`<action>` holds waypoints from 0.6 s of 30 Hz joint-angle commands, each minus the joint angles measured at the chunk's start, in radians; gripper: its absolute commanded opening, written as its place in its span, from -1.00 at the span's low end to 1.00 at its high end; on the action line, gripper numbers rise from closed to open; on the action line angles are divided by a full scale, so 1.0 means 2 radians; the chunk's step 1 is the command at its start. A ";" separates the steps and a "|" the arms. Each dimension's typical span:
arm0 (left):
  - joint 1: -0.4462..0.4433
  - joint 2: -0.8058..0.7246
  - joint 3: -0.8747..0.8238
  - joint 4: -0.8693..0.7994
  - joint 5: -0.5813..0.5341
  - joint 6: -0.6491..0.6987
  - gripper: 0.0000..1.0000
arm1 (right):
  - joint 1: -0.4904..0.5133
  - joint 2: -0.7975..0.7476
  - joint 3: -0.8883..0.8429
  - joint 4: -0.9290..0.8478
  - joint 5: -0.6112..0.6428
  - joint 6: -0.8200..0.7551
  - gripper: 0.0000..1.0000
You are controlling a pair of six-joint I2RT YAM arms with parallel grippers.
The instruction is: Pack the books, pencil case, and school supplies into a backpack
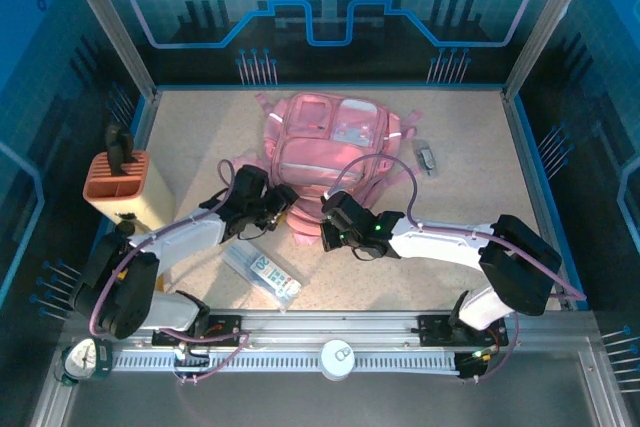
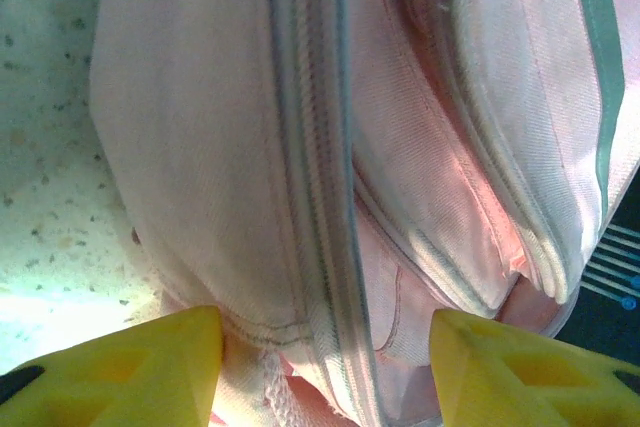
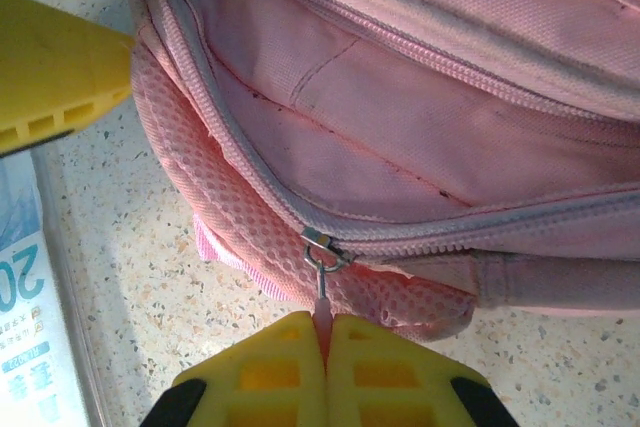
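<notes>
The backpack (image 1: 330, 142) lies mid-counter (image 1: 470, 217), toward the far side. At its near edge the right end effector (image 3: 325, 332) is pinched tight on the zip pull (image 3: 322, 297). The left end effector (image 2: 325, 347) stands wide at the backpack's near left corner, with pink fabric seen between its fingers. The pencil case (image 1: 262, 272) lies nearer, left of centre. An orange holder (image 1: 122, 187) stands at the left edge.

Counted: 1 pink backpack (image 1: 330, 142), 1 pencil case (image 1: 262, 273), 1 orange slotted holder (image 1: 118, 182), 1 small dark item (image 1: 427, 157). 2 arms, left arm (image 1: 170, 237) and right arm (image 1: 450, 242). 2 grippers, left gripper (image 2: 325, 347) and right gripper (image 3: 325, 332), with 2 yellow fingers apiece. 1 zip pull (image 3: 322, 297).
</notes>
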 commanded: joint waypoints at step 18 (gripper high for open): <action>-0.032 0.066 0.031 -0.010 -0.082 -0.059 -0.96 | 0.011 -0.009 -0.005 -0.056 0.082 -0.009 -1.00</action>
